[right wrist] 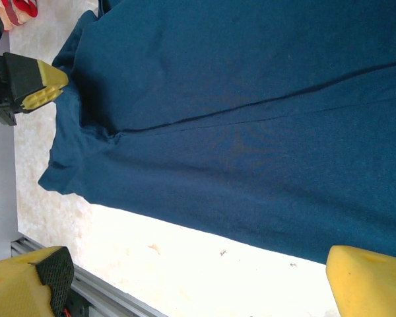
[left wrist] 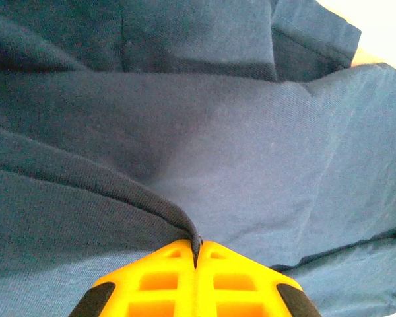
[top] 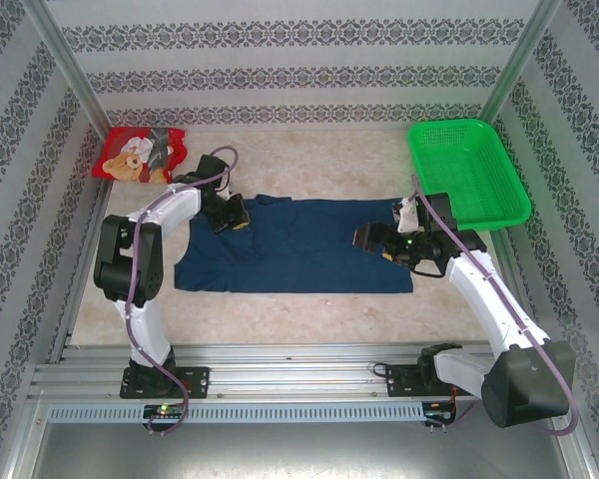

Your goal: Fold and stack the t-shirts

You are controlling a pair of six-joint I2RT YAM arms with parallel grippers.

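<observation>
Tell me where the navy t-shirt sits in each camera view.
Top external: navy t-shirt spread across the middle of the table.
Left wrist: straight ahead, a fold pinched in the left gripper.
Right wrist: across the upper frame.
Shared landmark: the yellow-fingered left gripper at the shirt's edge.

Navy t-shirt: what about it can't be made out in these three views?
- Top view: part of the navy t-shirt's right edge, covered by the right gripper.
- Left wrist view: how much cloth is pinched, hidden inside the left gripper's shut jaws.
- Right wrist view: the shirt runs past the top and right frame edges.
</observation>
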